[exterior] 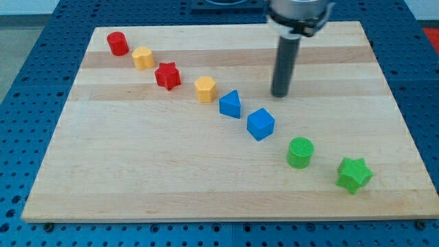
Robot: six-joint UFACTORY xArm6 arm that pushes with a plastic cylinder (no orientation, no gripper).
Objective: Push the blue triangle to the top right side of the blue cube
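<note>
The blue triangle [230,104] lies near the board's middle, just to the upper left of the blue cube [260,124], with a small gap between them. My tip [279,95] rests on the wooden board [137,171], to the right of the triangle and just above the cube, touching neither. The rod rises from there to the view's top edge.
A diagonal row of blocks runs from upper left to lower right: red cylinder [117,44], yellow block [143,58], red star [167,75], yellow hexagon [205,89], then below the blue blocks the green cylinder [300,152] and green star [354,174].
</note>
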